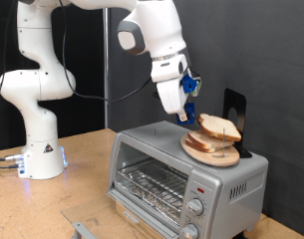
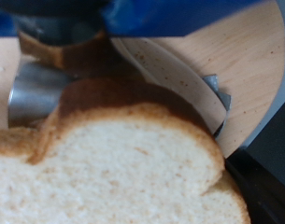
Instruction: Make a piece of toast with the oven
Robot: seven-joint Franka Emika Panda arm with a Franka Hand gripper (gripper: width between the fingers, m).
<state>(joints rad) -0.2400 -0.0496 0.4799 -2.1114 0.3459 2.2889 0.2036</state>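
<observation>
Wrist view: pale piece of toast (image 2: 114, 168), tan-brown crust.

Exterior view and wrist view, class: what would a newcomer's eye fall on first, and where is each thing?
First, the white arm's hand, with blue fingers, closed on the piece of toast. The toast is held above a round wooden plate on top of the silver oven, at the exterior view's right. In the wrist view the pale bread fills the picture, held in the hand.
</observation>
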